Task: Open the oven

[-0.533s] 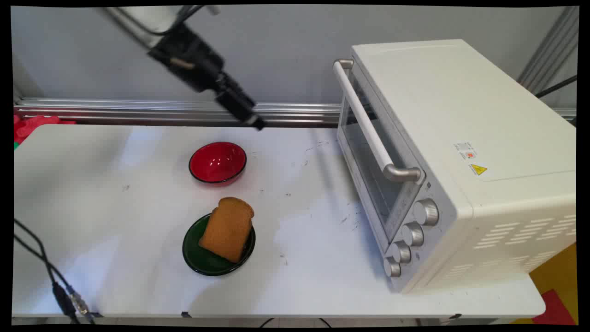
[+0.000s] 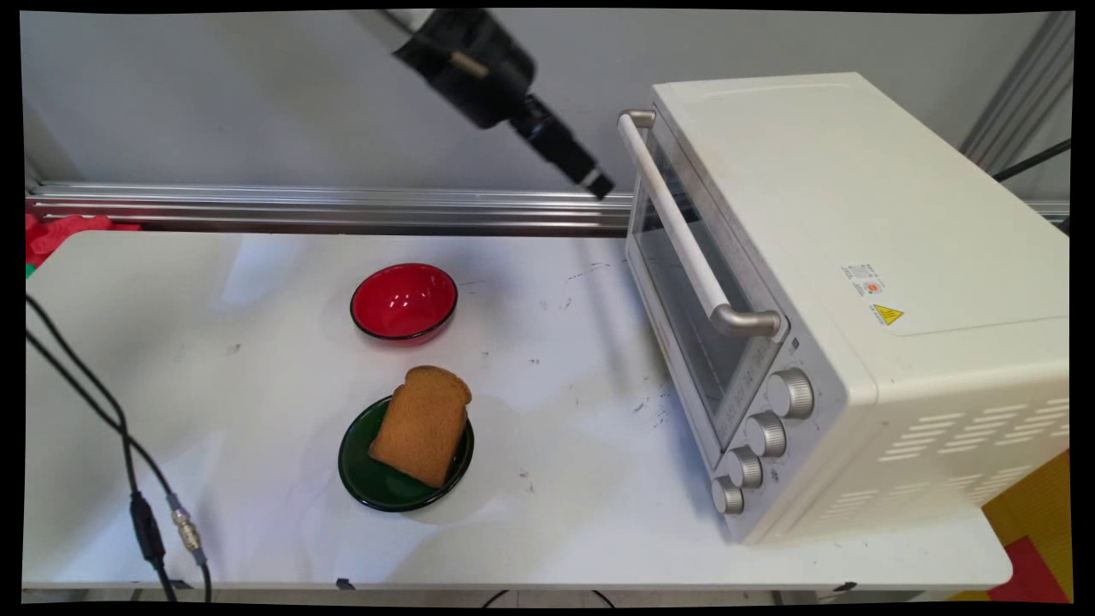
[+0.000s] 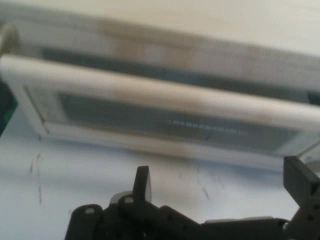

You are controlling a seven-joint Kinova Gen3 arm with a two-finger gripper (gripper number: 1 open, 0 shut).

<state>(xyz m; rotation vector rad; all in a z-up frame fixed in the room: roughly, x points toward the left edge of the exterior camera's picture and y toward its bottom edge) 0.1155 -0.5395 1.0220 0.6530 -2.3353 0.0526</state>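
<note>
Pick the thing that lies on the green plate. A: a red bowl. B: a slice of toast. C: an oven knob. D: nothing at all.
B: the slice of toast lies on the green plate, with the red bowl standing apart behind it.

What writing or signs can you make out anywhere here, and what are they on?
No words can be read anywhere.
Yellow triangular warning sign on the toaster oven: a symbol only, too small to make out.
Small white label with an orange mark beside it: print too small to read.
Markings by the four knobs: too small to read.
</note>
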